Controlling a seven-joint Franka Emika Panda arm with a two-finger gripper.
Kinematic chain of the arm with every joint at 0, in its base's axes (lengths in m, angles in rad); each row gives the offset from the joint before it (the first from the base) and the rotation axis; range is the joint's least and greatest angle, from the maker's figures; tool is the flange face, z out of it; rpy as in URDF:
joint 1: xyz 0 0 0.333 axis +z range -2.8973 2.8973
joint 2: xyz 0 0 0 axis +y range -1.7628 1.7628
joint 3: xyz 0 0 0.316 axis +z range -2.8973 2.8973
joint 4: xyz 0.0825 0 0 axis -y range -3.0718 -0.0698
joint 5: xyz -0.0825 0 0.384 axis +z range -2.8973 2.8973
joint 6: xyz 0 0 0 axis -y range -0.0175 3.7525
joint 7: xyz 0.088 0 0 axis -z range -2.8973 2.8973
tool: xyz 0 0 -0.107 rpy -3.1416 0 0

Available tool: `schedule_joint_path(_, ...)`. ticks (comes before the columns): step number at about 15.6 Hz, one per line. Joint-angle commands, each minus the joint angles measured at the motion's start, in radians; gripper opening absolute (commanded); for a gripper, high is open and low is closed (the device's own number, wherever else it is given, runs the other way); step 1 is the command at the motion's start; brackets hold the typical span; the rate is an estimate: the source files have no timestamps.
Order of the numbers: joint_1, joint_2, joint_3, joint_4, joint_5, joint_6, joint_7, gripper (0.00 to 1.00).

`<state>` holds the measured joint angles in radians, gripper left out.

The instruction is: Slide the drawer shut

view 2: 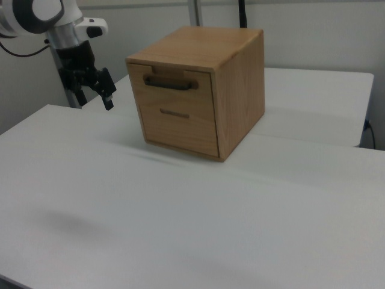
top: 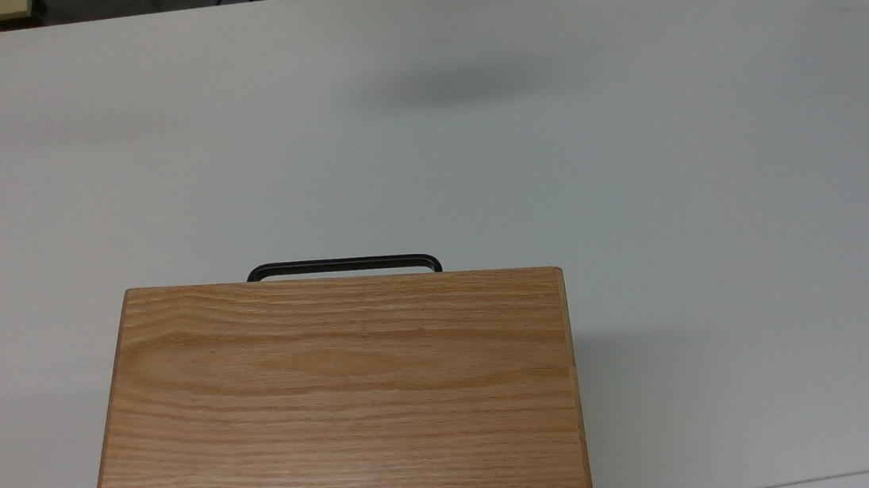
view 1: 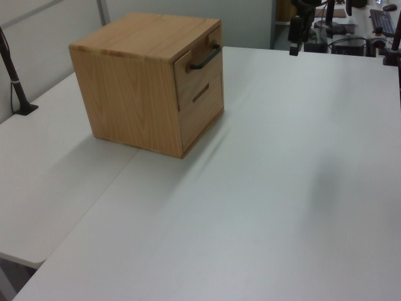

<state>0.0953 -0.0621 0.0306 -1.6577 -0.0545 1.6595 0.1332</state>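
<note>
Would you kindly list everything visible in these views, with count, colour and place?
cabinet: one, oak with strong grain, standing on the table, near the top view's bottom edge.
drawer: one, light wood front, upper part of the cabinet's front, pushed in flush.
bar handle: one, black, across the drawer front.
lower slot: one, dark, on the cabinet front below the handle.
table: one, white, under everything.
black post: one, at the left view's left edge, its foot on the table.
arm: one, white and black, at the right view's upper left.
gripper: one, black, above the table, apart from the cabinet.
</note>
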Motion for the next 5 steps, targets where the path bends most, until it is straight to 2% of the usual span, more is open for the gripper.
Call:
schedule_joint_path(1,0.000,-0.013,-0.008,-0.013,0.002,0.017,-0.067,1.00)
schedule_joint_path(5,0.000,-0.012,-0.008,-0.005,0.005,0.014,-0.069,1.00)
